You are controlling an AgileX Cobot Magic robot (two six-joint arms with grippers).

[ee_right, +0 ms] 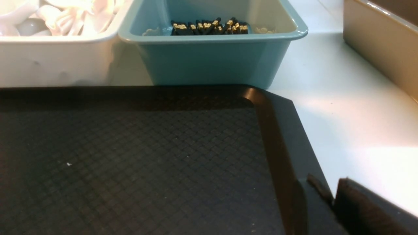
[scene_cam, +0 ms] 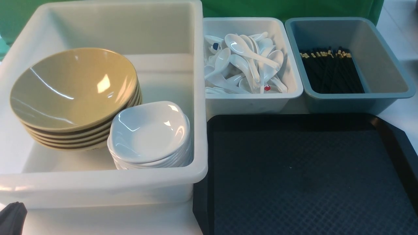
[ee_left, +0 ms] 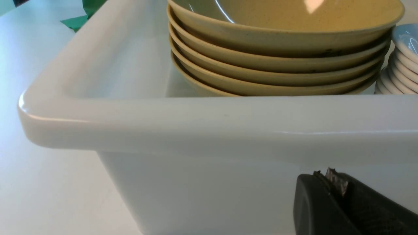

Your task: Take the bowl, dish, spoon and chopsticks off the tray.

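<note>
Five glossy conical tan bowls stacked; diamond-textured black tray; left jaws closed, right jaws unclear.

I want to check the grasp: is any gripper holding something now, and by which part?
Nothing is held. The left gripper is shut and empty beside the white tub. No object appears at the right gripper.

Tray looks like black plastic w/ a matt diamond-textured surface and a glossier smooth rim. Tan bowls and white saucers are shiny, glazed-looking, same w/ the spoons. Big tub is smooth semi-gloss white plastic, blue bin smooth plastic too.
</note>
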